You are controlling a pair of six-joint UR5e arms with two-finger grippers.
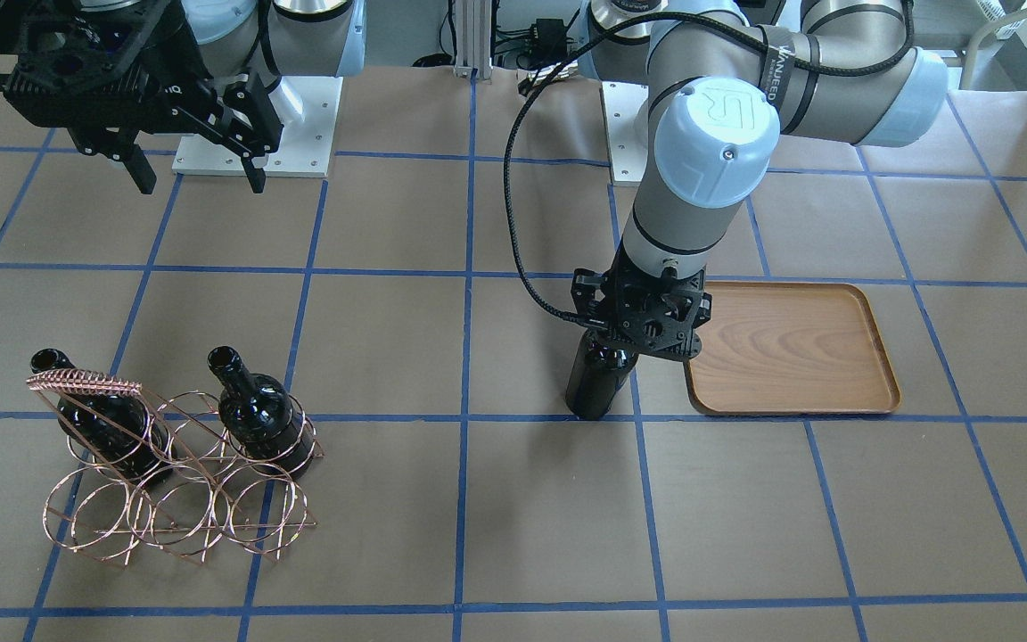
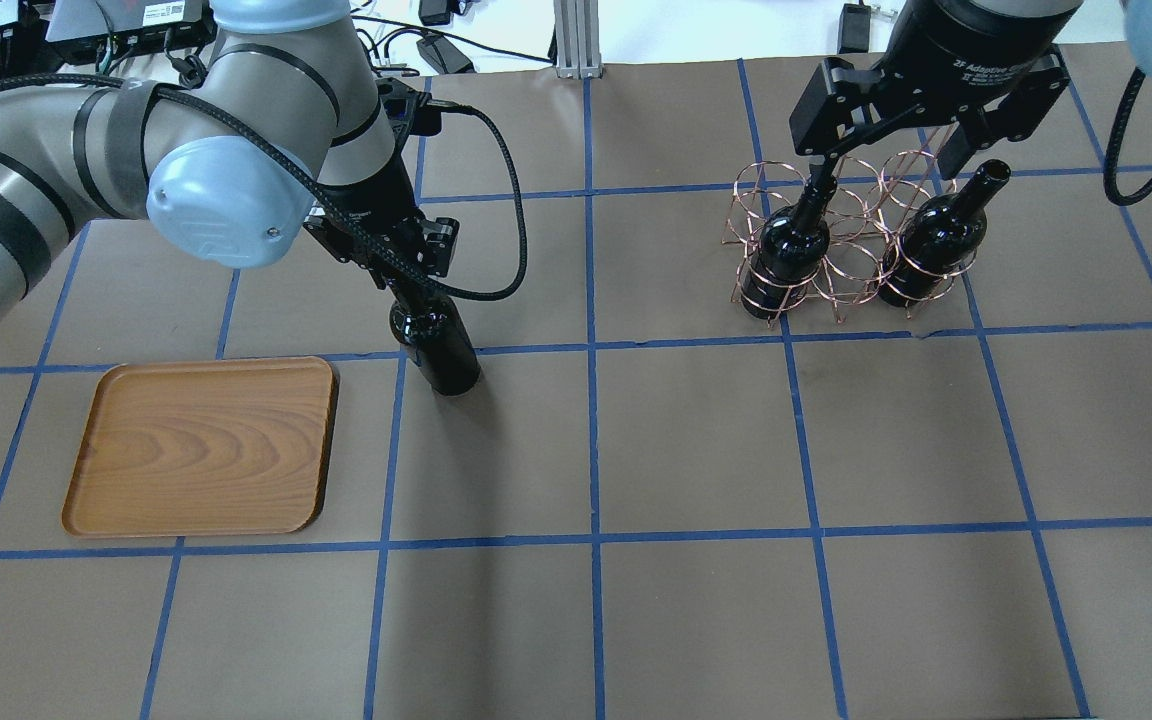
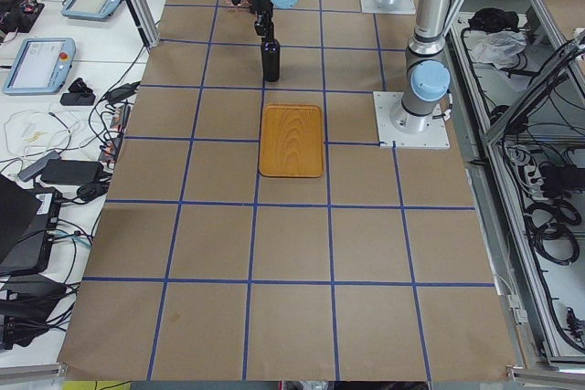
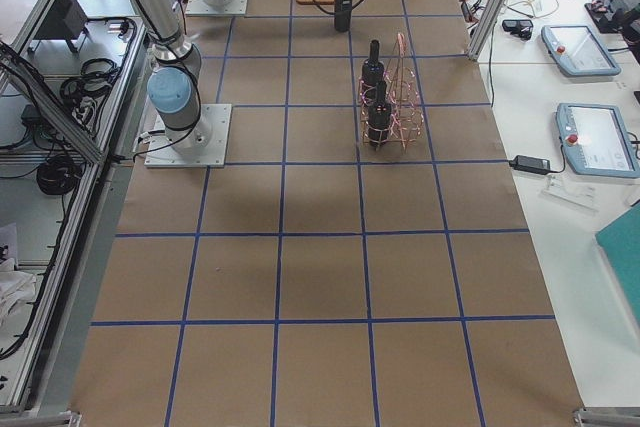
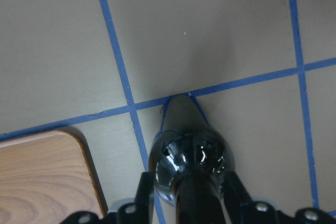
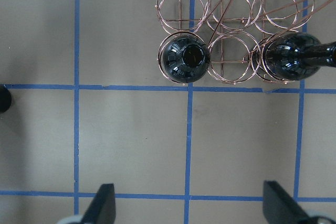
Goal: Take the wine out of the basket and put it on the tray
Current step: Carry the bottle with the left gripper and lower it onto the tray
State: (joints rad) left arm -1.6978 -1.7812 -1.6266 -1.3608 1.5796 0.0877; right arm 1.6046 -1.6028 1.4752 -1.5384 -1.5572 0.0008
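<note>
My left gripper (image 1: 628, 339) is closing on the neck of a near-black wine bottle (image 1: 592, 388) that stands upright beside the wooden tray (image 1: 790, 348), off its rim. In the overhead view the bottle (image 2: 446, 355) is right of the tray (image 2: 201, 445). The left wrist view shows the fingers (image 5: 233, 192) around the neck. The copper wire basket (image 2: 856, 240) holds two more bottles (image 2: 791, 250) (image 2: 936, 245). My right gripper (image 2: 921, 130) is open and empty, high above the basket (image 6: 231, 14).
The table is brown paper with a blue tape grid. Both arm bases (image 1: 255, 134) stand at the robot's edge. Operator tables with tablets (image 3: 37, 61) and cables flank the far side.
</note>
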